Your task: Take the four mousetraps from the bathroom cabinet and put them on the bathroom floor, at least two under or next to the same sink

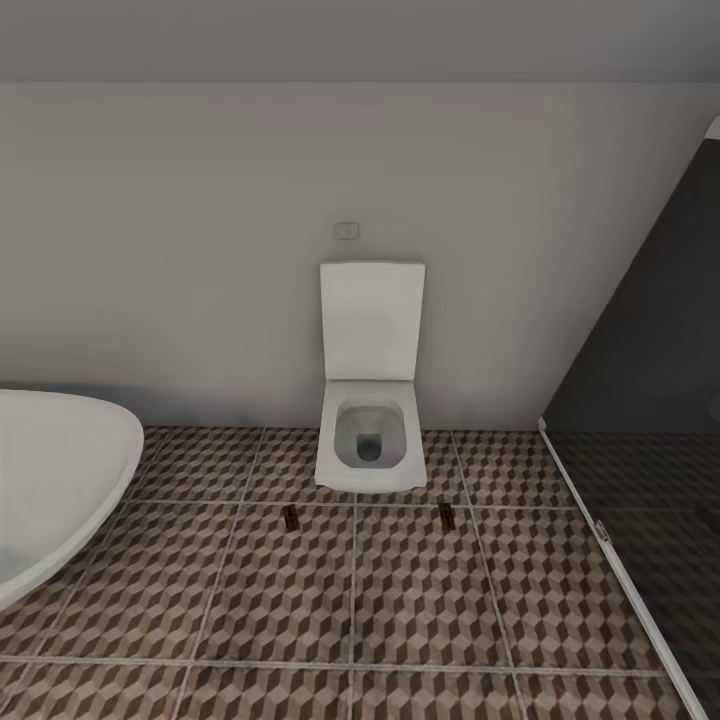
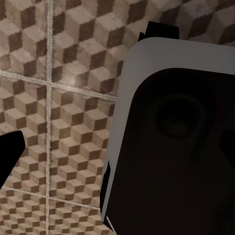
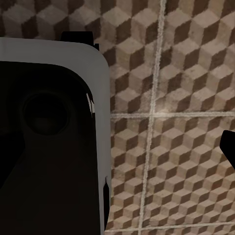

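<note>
Two mousetraps lie flat on the bathroom floor, small dark-brown pieces in front of the toilet: one off its left front corner, the other off its right front corner. Both rest close to a grout line. The cabinet and the sink are out of view. In the left wrist view one black fingertip juts in over the cube-patterned tiles. Another black fingertip shows in the right wrist view above the same kind of tiles. Nothing is seen between the fingers.
A white toilet with its lid up stands against the grey wall. An oval white bathtub fills the left side. A dark glass shower screen closes off the right. My own grey-and-black body fills much of both wrist views.
</note>
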### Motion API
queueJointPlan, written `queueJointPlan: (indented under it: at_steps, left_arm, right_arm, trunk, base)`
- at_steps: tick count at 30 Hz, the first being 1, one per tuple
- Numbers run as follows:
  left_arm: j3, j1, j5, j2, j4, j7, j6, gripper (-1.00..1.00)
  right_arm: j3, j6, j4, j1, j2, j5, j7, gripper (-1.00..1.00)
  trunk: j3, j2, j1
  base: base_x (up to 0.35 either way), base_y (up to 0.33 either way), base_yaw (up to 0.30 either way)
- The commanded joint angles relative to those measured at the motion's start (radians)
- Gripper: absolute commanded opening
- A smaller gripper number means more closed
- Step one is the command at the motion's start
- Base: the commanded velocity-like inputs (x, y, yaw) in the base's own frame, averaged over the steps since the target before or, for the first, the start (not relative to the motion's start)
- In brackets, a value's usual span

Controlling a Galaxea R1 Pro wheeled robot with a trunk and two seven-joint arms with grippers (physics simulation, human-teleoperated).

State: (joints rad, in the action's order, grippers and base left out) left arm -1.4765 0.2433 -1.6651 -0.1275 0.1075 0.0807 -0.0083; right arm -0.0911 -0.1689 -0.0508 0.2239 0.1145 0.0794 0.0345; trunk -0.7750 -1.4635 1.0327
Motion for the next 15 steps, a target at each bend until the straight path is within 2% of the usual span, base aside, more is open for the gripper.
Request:
queueJointPlan:
  at_steps: [1,15]
  left_arm:
    - [-0.008,0.001,-0.007,-0.001,0.004,0.008,-0.001,1.0]
    - [-0.008,0.001,-0.007,-0.001,0.004,0.008,-0.001,1.0]
  right_arm:
    - [-0.009,-0.008,-0.004,0.002,0.001,0.008,0.002,1.0]
    - [-0.009,-0.008,-0.004,0.002,0.001,0.008,0.002,1.0]
  trunk:
    - [-0.001,0.0,0.0]
    - [-0.001,0.0,0.0]
  base:
    - [0.0,0.0,0.0]
    - [0.0,0.0,0.0]
